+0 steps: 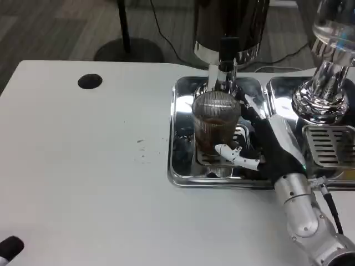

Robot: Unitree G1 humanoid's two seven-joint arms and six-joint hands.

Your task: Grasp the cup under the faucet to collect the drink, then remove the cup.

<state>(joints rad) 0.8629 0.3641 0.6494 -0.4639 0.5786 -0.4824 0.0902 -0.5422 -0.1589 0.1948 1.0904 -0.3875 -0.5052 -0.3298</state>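
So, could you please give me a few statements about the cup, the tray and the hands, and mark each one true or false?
1. The cup stands on the tray under the faucet. True.
2. The cup is empty. False: dark drink fills its lower part.
3. The right hand is at the cup, fingers around its side. True.
4. The cup lies tipped over. False: it stands upright.
5. The dark hole in the table is right of the tray. False: it is left of it.
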